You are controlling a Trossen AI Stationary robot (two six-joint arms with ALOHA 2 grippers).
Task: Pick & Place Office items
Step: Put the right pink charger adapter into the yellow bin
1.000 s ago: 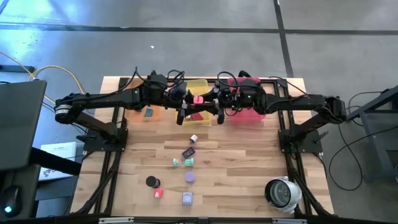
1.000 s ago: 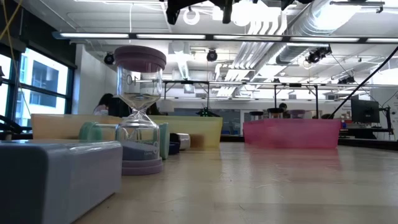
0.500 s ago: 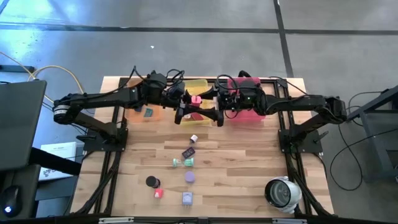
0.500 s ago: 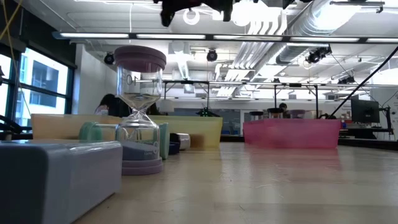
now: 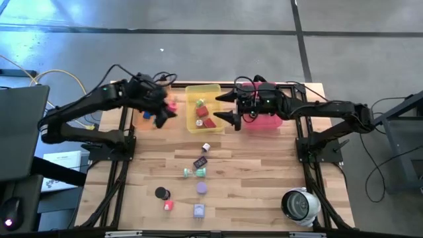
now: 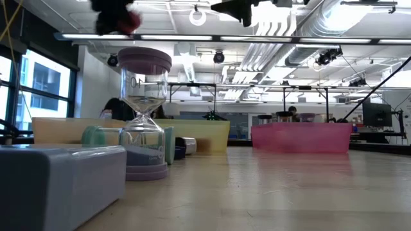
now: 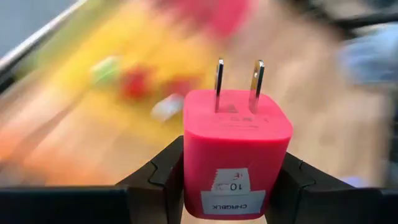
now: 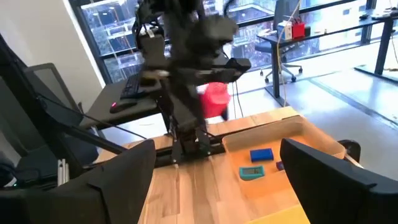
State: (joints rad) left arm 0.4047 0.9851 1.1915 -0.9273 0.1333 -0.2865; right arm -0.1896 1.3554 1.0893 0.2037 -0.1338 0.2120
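Observation:
A pink-red plug-in charger cube point(image 7: 236, 155) with two metal prongs is in my left gripper point(image 5: 165, 112), high over the table's far left, by the orange tray point(image 8: 308, 134). My right gripper point(image 5: 226, 107) hangs open over the right edge of the yellow tray point(image 5: 198, 88), with nothing between its fingers. Loose office items lie on the wood in the middle and toward the near edge: a white cube point(image 5: 206, 147), a dark rectangle point(image 5: 200, 161), a purple disc point(image 5: 201, 188), a black disc point(image 5: 160, 192), a red cube point(image 5: 168, 205) and a lavender cube point(image 5: 199, 211). My left gripper pinches the charger's two opposite side faces point(image 7: 194, 163) between its two fingers point(image 7: 163, 173), at the end away from the prongs. The fingers slant downward, coming from the table's left. The charger is lifted clear, and its prongs point(image 7: 219, 84) point away from the gripper.
The yellow tray holds several small pieces; the pink tray point(image 5: 264, 121) stands to its right. A blue piece point(image 8: 261, 154) and a teal one lie in the orange tray. A teal hourglass point(image 5: 193, 172) lies mid-table. A white-grey round device point(image 5: 299, 205) sits at the near right corner.
Both grippers met at the charger above the yellow tray. My right gripper has opened and stayed there. My left gripper has swung toward the table's left edge with the charger and tipped downward; the charger now hangs by the orange tray.

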